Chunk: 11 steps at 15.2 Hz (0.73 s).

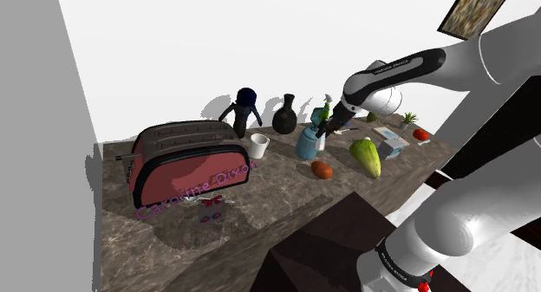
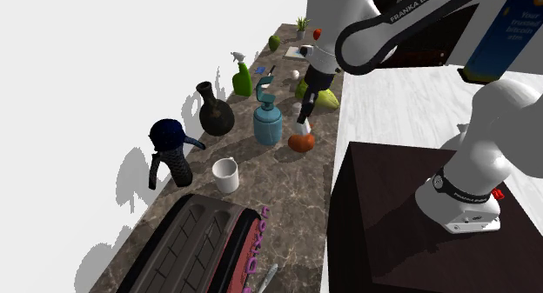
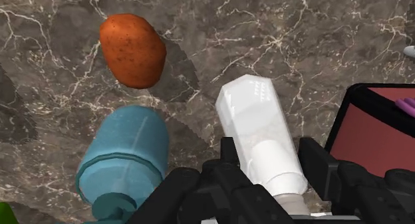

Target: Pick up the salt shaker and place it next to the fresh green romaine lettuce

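In the wrist view a white salt shaker [image 3: 256, 126] lies clasped between my black fingers, and my gripper [image 3: 269, 156] is shut on it above the dark marble counter [image 3: 319, 50]. In the shoulder view the gripper [image 1: 324, 128] hangs over the counter just beside a teal bottle [image 1: 306, 144], with the shaker [image 1: 321, 143] pointing down from it. The green romaine lettuce [image 1: 366, 157] lies on the counter a little toward the shoulder view's right of the gripper. The second exterior view shows the lettuce [image 2: 326, 98] just behind the gripper [image 2: 305, 119].
An orange-brown lump [image 1: 322, 169] lies below the gripper beside the teal bottle. A white mug [image 1: 258, 146], black vase [image 1: 285, 117], dark blue figure [image 1: 245, 108] and green spray bottle [image 2: 242, 78] stand along the wall. A red toaster [image 1: 186, 160] fills the counter's left.
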Motion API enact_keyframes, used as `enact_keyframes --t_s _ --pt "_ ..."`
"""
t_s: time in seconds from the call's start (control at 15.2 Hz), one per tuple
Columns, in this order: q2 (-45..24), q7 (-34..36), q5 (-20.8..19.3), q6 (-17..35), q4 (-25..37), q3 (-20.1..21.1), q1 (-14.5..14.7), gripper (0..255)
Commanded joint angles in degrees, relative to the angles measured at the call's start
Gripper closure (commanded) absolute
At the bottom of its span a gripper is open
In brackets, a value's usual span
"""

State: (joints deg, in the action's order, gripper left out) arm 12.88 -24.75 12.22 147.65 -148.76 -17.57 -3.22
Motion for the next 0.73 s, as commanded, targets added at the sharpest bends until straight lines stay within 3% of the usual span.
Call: enact_keyframes --t_s 0.0,0.66 --pt "0.6 -3.8 -0.1 -0.4 -0.7 -2.4 -1.4 255" --pt "0.3 -20.3 -0.6 -5.5 1.9 -14.0 -7.4 255"
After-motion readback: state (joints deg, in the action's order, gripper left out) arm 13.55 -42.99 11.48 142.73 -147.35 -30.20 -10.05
